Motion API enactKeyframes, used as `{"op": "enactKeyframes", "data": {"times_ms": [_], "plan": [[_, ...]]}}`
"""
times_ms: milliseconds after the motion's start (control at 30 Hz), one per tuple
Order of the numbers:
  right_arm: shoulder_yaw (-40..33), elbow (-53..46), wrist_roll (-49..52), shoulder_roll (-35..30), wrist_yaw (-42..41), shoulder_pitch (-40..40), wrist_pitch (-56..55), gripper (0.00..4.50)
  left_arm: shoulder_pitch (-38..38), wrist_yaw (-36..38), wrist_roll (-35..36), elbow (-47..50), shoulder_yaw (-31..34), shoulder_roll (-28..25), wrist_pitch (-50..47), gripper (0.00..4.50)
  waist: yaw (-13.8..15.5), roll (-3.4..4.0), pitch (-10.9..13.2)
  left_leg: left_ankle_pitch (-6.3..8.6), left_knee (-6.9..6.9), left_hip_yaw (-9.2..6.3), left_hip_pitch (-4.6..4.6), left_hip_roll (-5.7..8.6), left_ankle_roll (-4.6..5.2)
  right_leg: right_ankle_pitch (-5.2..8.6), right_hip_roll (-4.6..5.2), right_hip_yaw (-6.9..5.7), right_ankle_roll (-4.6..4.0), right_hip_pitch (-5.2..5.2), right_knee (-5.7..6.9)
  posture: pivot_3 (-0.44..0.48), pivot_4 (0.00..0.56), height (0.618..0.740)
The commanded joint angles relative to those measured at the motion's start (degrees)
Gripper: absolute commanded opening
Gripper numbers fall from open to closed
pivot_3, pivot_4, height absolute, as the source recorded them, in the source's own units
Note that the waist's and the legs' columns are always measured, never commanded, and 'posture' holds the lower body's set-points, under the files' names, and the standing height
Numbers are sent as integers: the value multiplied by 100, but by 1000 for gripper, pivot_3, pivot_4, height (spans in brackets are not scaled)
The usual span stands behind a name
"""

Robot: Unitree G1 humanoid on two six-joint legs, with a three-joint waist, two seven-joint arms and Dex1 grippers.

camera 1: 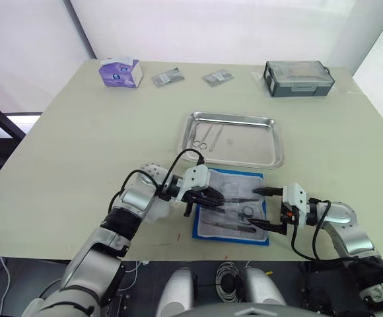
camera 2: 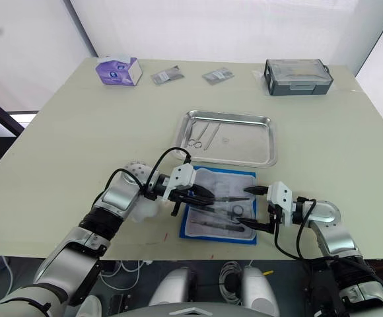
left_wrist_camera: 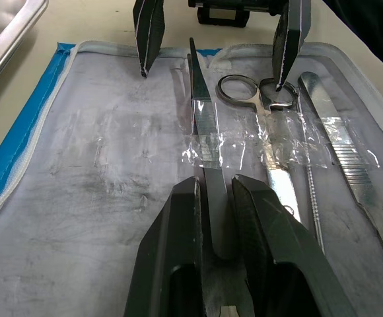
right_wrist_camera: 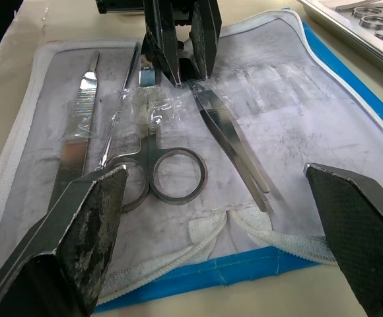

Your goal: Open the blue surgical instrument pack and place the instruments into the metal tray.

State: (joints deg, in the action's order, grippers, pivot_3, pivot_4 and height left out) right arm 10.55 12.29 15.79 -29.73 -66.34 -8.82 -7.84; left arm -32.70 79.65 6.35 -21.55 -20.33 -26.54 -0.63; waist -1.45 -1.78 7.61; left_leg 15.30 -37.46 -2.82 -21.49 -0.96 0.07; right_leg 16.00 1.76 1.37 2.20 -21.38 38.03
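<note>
The left end effector (left_wrist_camera: 214,198) pinches the tweezers (left_wrist_camera: 205,119) on the blue surgical instrument pack (camera 1: 232,206), at six o'clock of the metal tray (camera 1: 233,138); the right end effector (camera 1: 265,210) gapes. Clear tape (left_wrist_camera: 244,146) might drag neighbouring instruments along.

Bright, even daylight from the windows beyond the surface (camera 1: 59,145). Soft, faint shadows. Glare glints off the tape (left_wrist_camera: 244,145) just ahead of the left pincer (left_wrist_camera: 214,191). Both pincers' near fingers blur.

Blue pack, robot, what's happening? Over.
Left gripper shut on tweezers in the opened blue pack. Right gripper open beside it. Metal tray holds some instruments. Tape holds tools down.
</note>
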Motion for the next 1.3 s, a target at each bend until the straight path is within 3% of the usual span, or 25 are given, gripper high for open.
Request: {"op": "enactKeyframes", "data": {"times_ms": [33,167,233,767,1300], "plan": [[447,541,-514,-55,-2,363,420,4500,82,-4,-29,6,5,-20,30,835,0,0,0,0,0,0,0,0,0,0,0,0,0,0,0,0,150,740],[448,548,-512,-51,-8,358,417,4500,87,10,-17,1,6,-17,26,835,0,0,0,0,0,0,0,0,0,0,0,0,0,0,0,0,150,740],[448,548,-511,-52,-10,356,419,4500,88,14,-9,0,10,-14,23,57,0,1,0,0,0,0,0,0,0,0,0,0,0,0,0,0,150,740],[451,574,-506,-33,-15,344,412,4500,29,120,34,68,16,-82,12,57,0,1,-1,0,0,0,0,0,0,0,0,0,0,0,0,0,150,740],[465,616,-528,-6,-34,306,405,4500,-391,347,-128,735,-119,-472,-910,57,-3,2,0,0,0,-1,-1,0,0,0,-1,-1,0,0,0,0,150,740]]}}
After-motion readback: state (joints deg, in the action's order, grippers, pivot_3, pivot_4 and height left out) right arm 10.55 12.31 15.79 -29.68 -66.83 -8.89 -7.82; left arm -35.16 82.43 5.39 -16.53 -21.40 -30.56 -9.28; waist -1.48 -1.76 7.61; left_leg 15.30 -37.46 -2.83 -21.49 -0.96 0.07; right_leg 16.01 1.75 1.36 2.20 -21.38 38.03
